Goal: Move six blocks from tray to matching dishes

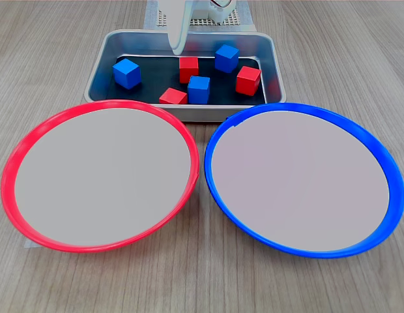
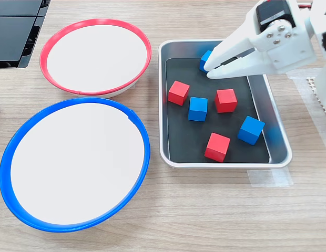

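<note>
tray (image 1: 98,65): brushed silver metal, matt black floor | blocks (image 2: 226,100): matt | dishes (image 1: 19,156): glossy plastic rims, matt pale centres | tabletop (image 1: 45,39): wood-grain | gripper (image 2: 205,70): smooth white plastic

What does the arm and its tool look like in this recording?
The arm is glossy white plastic. Its tool has two long tapered white fingers, narrowing to points. A black motor block sits at the wrist, with small screws on a white bracket. No markings are visible.

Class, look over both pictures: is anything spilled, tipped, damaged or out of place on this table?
Nothing stands out. All six blocks lie inside the tray, some turned at loose angles. The red-rimmed dish and blue-rimmed dish sit flat and hold nothing. The hand hangs over the tray.
</note>
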Robot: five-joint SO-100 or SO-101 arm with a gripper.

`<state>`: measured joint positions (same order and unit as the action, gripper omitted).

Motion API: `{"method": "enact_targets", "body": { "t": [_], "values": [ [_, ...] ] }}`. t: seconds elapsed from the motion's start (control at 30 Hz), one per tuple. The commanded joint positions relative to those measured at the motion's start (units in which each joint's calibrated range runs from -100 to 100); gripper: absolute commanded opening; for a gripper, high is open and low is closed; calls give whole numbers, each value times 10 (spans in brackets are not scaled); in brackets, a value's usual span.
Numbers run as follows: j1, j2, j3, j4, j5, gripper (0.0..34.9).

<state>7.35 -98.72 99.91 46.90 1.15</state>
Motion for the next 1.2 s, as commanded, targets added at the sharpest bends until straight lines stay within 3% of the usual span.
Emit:
{"method": "enact_targets", "body": {
  "t": [0.0,0.67,0.7,0.73,0.77,0.8,0.9,1.1,1.17],
  "values": [
    [3,-3,1,4,-1,3],
    [3,-3,1,4,-1,3],
    [3,-3,1,4,-1,11],
    [3,-3,1,4,0,49],
    [3,-3,1,4,0,62],
    [-4,2,1,-1,-5,3],
    [-3,163,-100,3,-39,2],
    [78,461,-346,96,-31,5],
    [103,540,-408,123,-23,40]
  ]
}}
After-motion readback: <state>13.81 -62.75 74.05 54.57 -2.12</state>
